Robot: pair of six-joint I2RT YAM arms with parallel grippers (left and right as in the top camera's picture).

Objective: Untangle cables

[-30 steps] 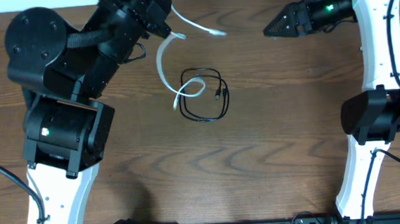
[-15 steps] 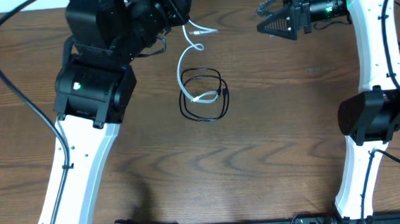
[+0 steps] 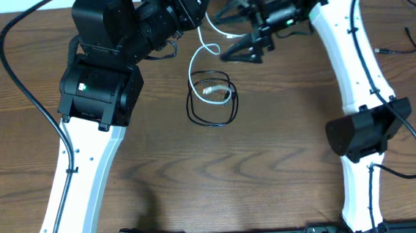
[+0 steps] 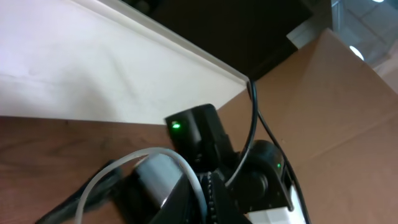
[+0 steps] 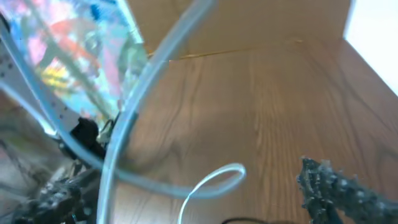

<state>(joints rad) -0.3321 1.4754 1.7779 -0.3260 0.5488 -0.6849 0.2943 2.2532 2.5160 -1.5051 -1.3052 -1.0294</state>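
A white cable (image 3: 193, 59) hangs from my left gripper (image 3: 195, 11), which is shut on its upper part at the table's back edge. The cable loops down, and its plug end (image 3: 217, 92) hangs in the air above a coiled black cable (image 3: 211, 109) lying on the wood. My right gripper (image 3: 228, 36) is open, its fingers spread on either side of the white cable's upper strand, just right of the left gripper. In the right wrist view the white cable (image 5: 208, 182) curls blurred between the open fingers (image 5: 193, 199). In the left wrist view the white cable (image 4: 155, 154) arcs across the jaws.
The wooden table (image 3: 284, 148) spreads out in front of the coil. A thin black wire (image 3: 414, 3) with a plug lies at the back right. The large left arm (image 3: 96, 95) stands left of the coil. A white wall edge (image 4: 93, 68) runs behind.
My right arm has swung left from the back right corner to the white cable, jaws open. The white cable's loop has tightened and its end still swings in the air above the black coil.
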